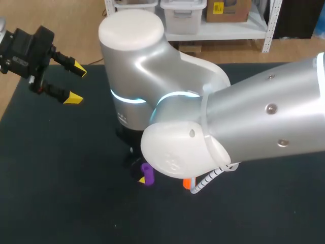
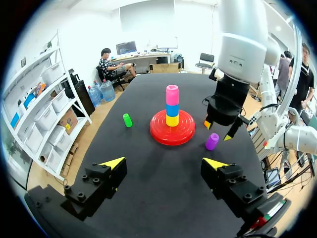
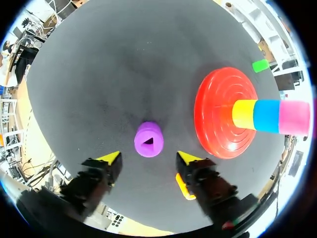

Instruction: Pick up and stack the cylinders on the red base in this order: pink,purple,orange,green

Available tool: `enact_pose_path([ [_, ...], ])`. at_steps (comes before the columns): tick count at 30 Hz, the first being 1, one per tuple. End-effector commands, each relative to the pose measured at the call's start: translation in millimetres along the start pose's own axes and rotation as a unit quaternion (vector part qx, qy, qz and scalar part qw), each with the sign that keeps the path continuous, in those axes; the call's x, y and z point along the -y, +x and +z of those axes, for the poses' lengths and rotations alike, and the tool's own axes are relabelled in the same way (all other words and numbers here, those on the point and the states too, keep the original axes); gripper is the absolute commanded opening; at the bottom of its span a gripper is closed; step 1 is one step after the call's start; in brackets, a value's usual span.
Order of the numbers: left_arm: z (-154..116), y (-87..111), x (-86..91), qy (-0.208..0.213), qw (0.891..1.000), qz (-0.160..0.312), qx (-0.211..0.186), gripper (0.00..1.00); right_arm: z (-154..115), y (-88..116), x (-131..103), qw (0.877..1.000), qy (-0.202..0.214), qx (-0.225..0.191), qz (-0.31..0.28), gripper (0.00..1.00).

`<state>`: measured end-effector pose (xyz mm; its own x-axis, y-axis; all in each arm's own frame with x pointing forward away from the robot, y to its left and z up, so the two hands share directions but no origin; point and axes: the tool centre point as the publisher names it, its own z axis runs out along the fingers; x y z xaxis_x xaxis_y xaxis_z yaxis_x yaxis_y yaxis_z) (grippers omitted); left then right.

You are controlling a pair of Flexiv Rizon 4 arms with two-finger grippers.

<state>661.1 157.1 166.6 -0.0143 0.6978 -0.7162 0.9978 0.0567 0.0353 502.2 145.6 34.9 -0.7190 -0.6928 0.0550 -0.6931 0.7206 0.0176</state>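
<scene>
The red base (image 2: pixel 185 133) stands mid-table with a yellow, a blue and a pink cylinder (image 2: pixel 172 94) stacked on it, pink on top. A purple cylinder (image 3: pixel 148 139) stands upright on the table beside the base (image 3: pixel 218 119). My right gripper (image 3: pixel 148 157) hangs just above it, open, its fingers either side and touching nothing. The same gripper (image 2: pixel 218 131) shows over the purple cylinder (image 2: pixel 212 141) in the left wrist view. An orange cylinder (image 3: pixel 182 186) lies by its right finger. A green cylinder (image 2: pixel 128 120) sits on the base's far side. My left gripper (image 1: pixel 76 82) is open and empty at the table's far left.
In the head view my right arm (image 1: pixel 244 122) covers the base and most of the table's middle; only the purple cylinder (image 1: pixel 147 174) and an orange bit (image 1: pixel 187 183) peek out beneath it. Bare dark tabletop (image 1: pixel 61 178) spreads to the front left.
</scene>
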Motion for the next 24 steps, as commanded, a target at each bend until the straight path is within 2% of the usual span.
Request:
enact_pose_path([
  [1,0.1,1.5,0.7,-0.001,1.000,0.002,0.002,1.00,3.7,-7.3,-2.3,1.000,0.002,-0.002,-0.001,1.00],
  [12,0.1,1.5,0.7,-0.001,1.000,0.002,0.002,1.00,4.1,-14.6,-2.7,1.000,0.002,0.000,-0.001,1.00],
  [15,0.1,1.5,0.7,-0.001,1.000,0.002,0.002,1.00,5.8,-14.9,-2.9,1.000,0.001,-0.002,0.000,0.80],
  [17,0.1,1.5,0.7,-0.001,1.000,0.002,0.002,1.00,6.7,-14.7,-3.3,1.000,0.001,-0.003,0.000,0.53],
  [21,0.1,1.5,0.7,-0.001,1.000,0.002,0.002,1.00,9.7,-14.4,-4.2,1.000,-0.001,-0.005,0.000,0.40],
  [22,0.1,1.5,0.7,-0.001,1.000,0.002,0.002,1.00,10.0,-14.2,-4.5,1.000,-0.001,-0.006,0.001,0.31],
  [24,0.1,1.5,0.7,-0.001,1.000,0.002,0.002,1.00,10.3,-14.1,-4.8,1.000,-0.001,-0.007,0.002,0.00],
])
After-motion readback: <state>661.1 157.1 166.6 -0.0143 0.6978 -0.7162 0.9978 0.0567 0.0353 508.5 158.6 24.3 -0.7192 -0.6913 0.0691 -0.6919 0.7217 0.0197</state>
